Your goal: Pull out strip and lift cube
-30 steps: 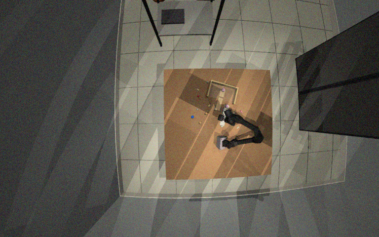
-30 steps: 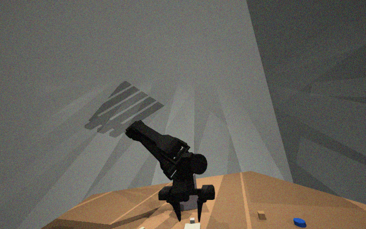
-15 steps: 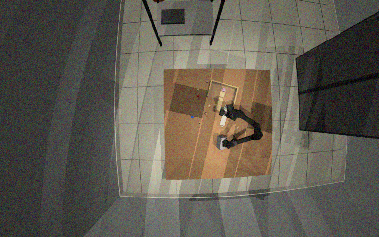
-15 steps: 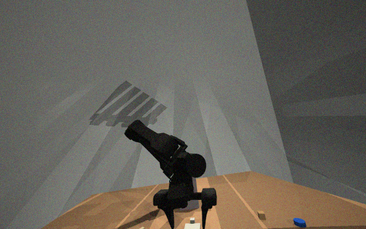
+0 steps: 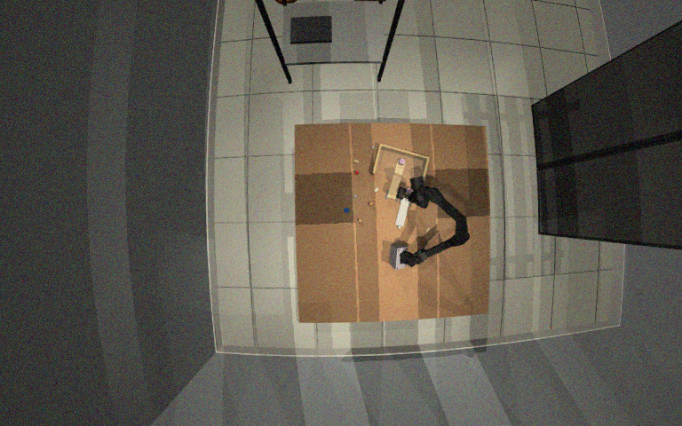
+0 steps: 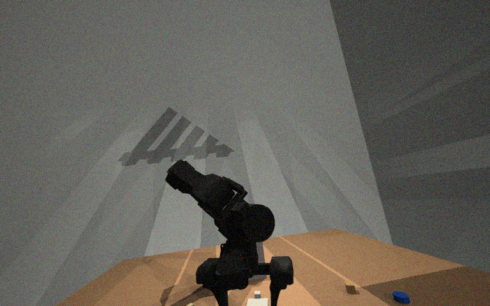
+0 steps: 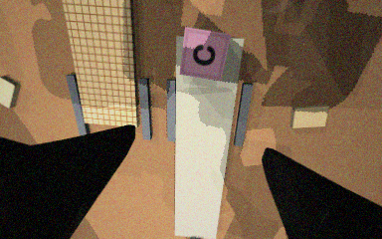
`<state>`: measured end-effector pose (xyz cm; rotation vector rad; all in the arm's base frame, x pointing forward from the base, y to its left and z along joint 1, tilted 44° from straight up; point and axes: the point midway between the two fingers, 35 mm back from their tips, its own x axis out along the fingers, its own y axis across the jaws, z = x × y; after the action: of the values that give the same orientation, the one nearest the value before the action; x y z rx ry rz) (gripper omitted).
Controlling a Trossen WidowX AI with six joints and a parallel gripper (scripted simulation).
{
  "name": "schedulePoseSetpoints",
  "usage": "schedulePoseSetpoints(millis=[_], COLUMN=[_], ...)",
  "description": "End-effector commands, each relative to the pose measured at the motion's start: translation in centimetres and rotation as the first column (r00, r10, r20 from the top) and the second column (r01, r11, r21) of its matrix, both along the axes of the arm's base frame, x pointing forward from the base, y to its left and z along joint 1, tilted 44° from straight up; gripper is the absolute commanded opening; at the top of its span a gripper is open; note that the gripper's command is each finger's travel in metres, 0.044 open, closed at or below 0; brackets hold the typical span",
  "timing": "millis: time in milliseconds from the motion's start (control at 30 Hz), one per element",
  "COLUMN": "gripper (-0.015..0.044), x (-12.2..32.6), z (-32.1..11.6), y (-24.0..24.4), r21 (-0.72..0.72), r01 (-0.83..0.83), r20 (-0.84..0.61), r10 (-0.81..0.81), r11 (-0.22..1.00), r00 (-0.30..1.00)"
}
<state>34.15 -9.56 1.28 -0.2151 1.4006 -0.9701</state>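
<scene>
A white strip (image 5: pixel 401 213) (image 6: pixel 257 302) (image 7: pixel 199 169) lies between two slate-blue rails (image 7: pixel 243 115) and extends out toward the arm's base. A pink cube marked with a black C (image 7: pixel 204 54) sits on its far part. Beside it lies a tan gridded strip (image 5: pixel 394 185) (image 7: pixel 101 55) between its own rails; a pink cube (image 5: pixel 401 161) is at its far end. Whether that strip is in one piece I cannot tell. My gripper (image 7: pixel 199 142) is open and empty above the white strip, fingers on either side, nearer the base than the C cube. The fingertips are cut off in the exterior view.
A low wooden wall (image 5: pixel 405 151) surrounds the far ends of the strips. Small blocks (image 7: pixel 6 92) (image 7: pixel 309 118) lie on both sides of the rails. A blue disc (image 5: pixel 345 209) (image 6: pixel 400 297) and a red piece (image 5: pixel 357 172) lie to the left in the top view.
</scene>
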Motion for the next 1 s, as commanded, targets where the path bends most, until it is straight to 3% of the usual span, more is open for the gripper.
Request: schedulePoseSetpoints(millis=[0, 400, 633, 967], gripper=[0.0440, 0.0440, 0.0256, 0.0250], x=[1.4, 5.3, 5.3, 5.1], z=[0.5, 1.6, 0.9, -0.3], y=[-0.4, -1.2, -1.8, -2.9], r21=[-0.003, -0.004, -0.004, -0.004], r01=[-0.002, -0.002, -0.002, -0.002], r20=[0.005, 0.008, 0.008, 0.008], r10=[0.002, 0.002, 0.002, 0.002], r11=[1.000, 1.000, 1.000, 1.000], r00=[1.000, 1.000, 1.000, 1.000])
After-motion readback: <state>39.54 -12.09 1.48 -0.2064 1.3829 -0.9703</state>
